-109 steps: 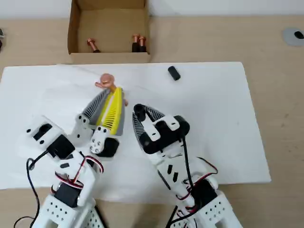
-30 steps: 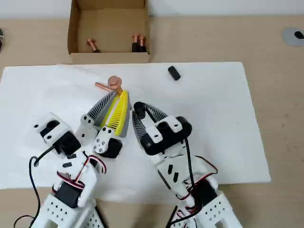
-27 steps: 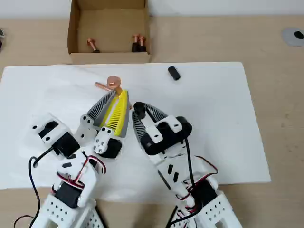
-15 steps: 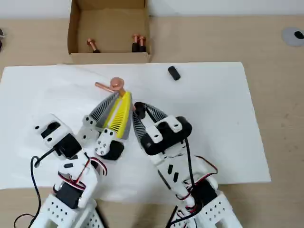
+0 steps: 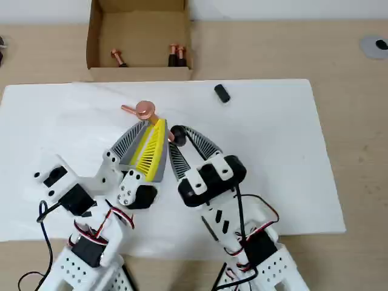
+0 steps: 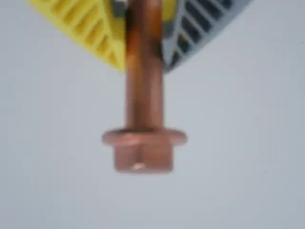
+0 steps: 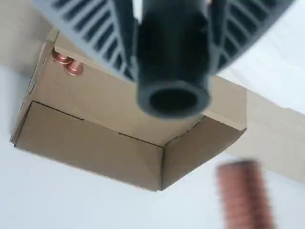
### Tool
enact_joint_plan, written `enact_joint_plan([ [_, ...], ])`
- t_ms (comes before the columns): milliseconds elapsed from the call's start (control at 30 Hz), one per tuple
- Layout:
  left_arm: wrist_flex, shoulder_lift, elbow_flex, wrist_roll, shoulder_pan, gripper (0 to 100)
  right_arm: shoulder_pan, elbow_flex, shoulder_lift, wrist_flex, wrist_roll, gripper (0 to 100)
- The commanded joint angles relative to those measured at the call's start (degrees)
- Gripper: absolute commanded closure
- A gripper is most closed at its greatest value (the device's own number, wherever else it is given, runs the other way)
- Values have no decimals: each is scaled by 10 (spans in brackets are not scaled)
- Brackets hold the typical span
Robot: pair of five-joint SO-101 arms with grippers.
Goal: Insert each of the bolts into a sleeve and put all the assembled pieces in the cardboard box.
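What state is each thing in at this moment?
left gripper: shut on bolt
right gripper: shut on sleeve
bolt: held by shaft, not yet in sleeve
sleeve: held, bore empty
spare sleeve: lying loose on white sheet
cardboard box: open, assembled pieces inside

Wooden table (image 5: 351, 121), seen from above. A white sheet (image 5: 273, 170) lies flat over its middle and near part. The open cardboard box (image 5: 94, 54) stands on the bare wood at the far side, its near wall just meeting the sheet's far edge. On the sheet, a black sleeve (image 5: 222, 93) lies on its side near the far edge, apart from the box. A copper bolt (image 5: 128, 110) lies flat in front of the box. A grey disc (image 5: 373, 45) sits on the bare wood at the far right.
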Motion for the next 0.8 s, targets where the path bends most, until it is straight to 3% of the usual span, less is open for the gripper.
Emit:
enact_joint_plan([
  [0,-13,-7,5,-5,4,990,2,-4,-70,-17,5,987],
  [300,-42,-6,5,-5,7,990,2,-3,-69,-12,1,987],
  [567,-51,-6,5,-5,69,990,2,-3,-69,13,-26,987],
  [767,-51,-6,5,-6,66,990,2,-3,-72,13,-25,987],
])
